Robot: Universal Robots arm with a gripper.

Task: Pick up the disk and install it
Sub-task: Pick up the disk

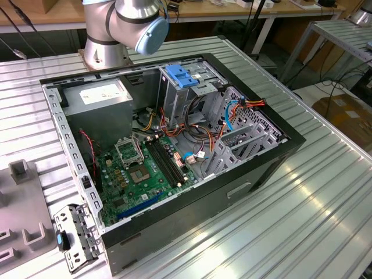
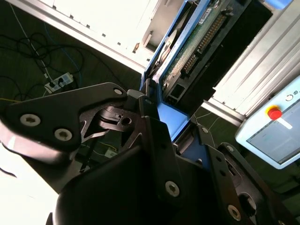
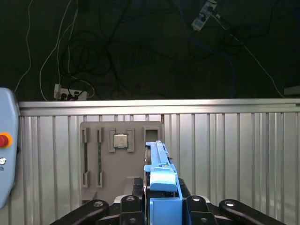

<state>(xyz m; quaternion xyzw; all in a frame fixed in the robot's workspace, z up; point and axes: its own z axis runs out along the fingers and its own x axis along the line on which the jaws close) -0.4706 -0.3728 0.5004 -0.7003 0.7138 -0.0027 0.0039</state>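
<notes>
Open computer case (image 1: 244, 189) with green motherboard (image 1: 136, 177) sits on ribbed table (image 1: 325, 226).

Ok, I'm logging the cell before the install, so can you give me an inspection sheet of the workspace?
Surface: ribbed metal table carrying an open case.
Job's things: disk held, not in the case; blue bracket atop the case's cage.
Clutter: grey tray with a chip; loose metal plate beside the case.
Grippers: gripper shut on the disk.
Cables: wires inside the case; cords and a power strip on the floor.
Surroundings: pendant, benches, cardboard box.
</notes>
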